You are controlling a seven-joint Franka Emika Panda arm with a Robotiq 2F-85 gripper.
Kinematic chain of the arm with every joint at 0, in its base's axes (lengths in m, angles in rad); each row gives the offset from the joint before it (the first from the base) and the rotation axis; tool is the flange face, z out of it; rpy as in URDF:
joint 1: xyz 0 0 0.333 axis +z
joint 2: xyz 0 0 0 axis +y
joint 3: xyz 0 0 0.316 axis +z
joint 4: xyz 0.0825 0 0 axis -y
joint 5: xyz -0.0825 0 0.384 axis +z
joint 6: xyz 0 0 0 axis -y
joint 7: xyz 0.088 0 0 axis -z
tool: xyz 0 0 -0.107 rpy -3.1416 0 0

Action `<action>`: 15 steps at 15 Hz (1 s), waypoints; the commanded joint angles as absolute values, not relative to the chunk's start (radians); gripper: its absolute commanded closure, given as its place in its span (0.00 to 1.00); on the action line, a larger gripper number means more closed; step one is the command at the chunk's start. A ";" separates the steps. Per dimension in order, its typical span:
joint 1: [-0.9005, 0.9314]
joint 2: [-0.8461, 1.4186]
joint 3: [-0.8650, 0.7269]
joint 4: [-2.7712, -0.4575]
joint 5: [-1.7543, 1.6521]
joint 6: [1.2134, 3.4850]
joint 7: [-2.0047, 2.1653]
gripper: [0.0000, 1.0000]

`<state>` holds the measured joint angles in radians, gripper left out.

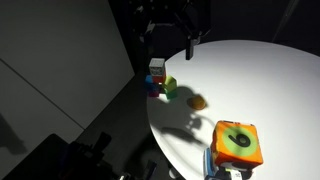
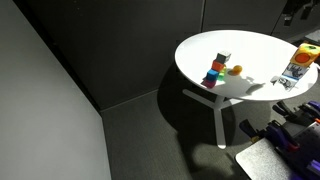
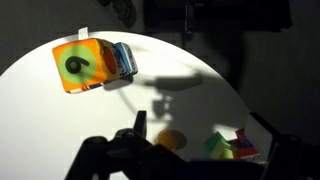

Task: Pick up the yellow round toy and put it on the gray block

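Observation:
The yellow round toy (image 1: 198,101) lies on the white round table (image 1: 260,80), a little apart from a cluster of small blocks. It also shows in an exterior view (image 2: 236,70) and in the wrist view (image 3: 172,140). The gray block (image 1: 157,66) sits on top of the cluster, also seen in an exterior view (image 2: 223,58), with a green block (image 1: 170,86) beside it. My gripper (image 1: 190,45) hangs high above the table, open and empty. In the wrist view its fingers (image 3: 199,125) straddle the ball and the green block (image 3: 218,146) far below. I cannot make out the gray block there.
A large orange cube with a green numbered face (image 1: 238,143) stands near the table edge, with a blue object (image 3: 123,60) against it. Red and blue small blocks (image 1: 153,84) sit under the gray one. The surroundings are dark, with equipment on the floor (image 2: 285,140).

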<state>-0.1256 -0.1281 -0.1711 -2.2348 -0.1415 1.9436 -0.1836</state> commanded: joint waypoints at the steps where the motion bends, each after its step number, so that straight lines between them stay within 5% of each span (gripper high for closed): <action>1: -0.132 -0.033 -0.165 -2.135 -0.142 1.962 -0.165 0.00; 15: -0.208 0.188 -0.196 -2.016 -0.127 2.275 -0.189 0.00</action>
